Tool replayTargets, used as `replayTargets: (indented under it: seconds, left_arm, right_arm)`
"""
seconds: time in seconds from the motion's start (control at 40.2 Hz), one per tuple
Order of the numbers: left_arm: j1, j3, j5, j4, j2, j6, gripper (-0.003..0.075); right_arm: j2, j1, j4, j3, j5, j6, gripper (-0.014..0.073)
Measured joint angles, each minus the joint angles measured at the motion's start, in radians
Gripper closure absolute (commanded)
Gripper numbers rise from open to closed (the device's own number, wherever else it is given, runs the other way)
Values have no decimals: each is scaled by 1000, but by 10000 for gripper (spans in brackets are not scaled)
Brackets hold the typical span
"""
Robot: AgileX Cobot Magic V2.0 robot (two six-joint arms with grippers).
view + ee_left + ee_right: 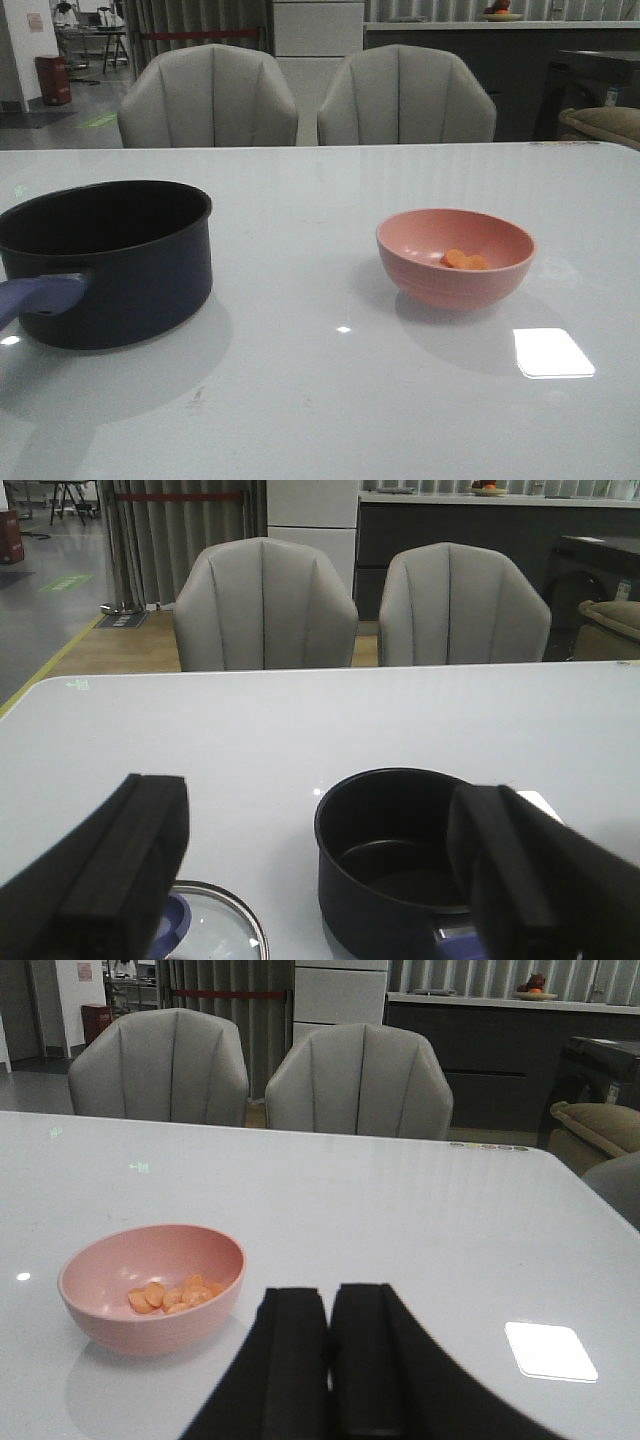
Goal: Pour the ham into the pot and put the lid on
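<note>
Right gripper [330,1360]: fingers pressed together, nothing between them, hanging over bare table [420,1220]. Left gripper [320,870]: fingers spread wide, empty. Neither arm shows in the front view, so both sit back from the work area. Judged step: the very start, nothing grasped, pour not yet begun. Ahead of the right gripper and off to its left stands the pink bowl [152,1285], upright, well apart from the fingers; inside, a small heap of ham [172,1296], thin orange rounds lying on the bowl's floor. Ahead of the left gripper, showing between its spread fingers, is the pot [385,865]: dark, upright, uncovered, interior looks empty; its blue-purple handle [40,297] points back toward the robot. The glass lid [215,925] lies flat on the table below the left gripper, beside the pot and not on it; only part of it is in view. Next move, as I judge it: right gripper must part its fingers, reach to the bowl rim, pinch it, carry the bowl across to the pot and tip. The lid goes on afterwards, likely by the left arm.
</note>
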Motion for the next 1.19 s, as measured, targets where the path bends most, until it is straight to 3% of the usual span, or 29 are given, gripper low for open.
replayTargets:
  seconds: [0.647, 0.896, 1.045, 1.194]
  left_arm:
    - [0, 47, -15, 0, -57, 0, 157]
    - [0, 47, -15, 0, -57, 0, 157]
    - [0, 47, -15, 0, -57, 0, 157]
    - [0, 47, -15, 0, -57, 0, 157]
  right_arm:
    - [0, 0, 0, 0, -9, 0, 444]
    - [0, 0, 0, 0, -178, 0, 444]
    - [41, 0, 14, -108, -36, 0, 444]
    - [213, 0, 21, -262, 152, 0, 444]
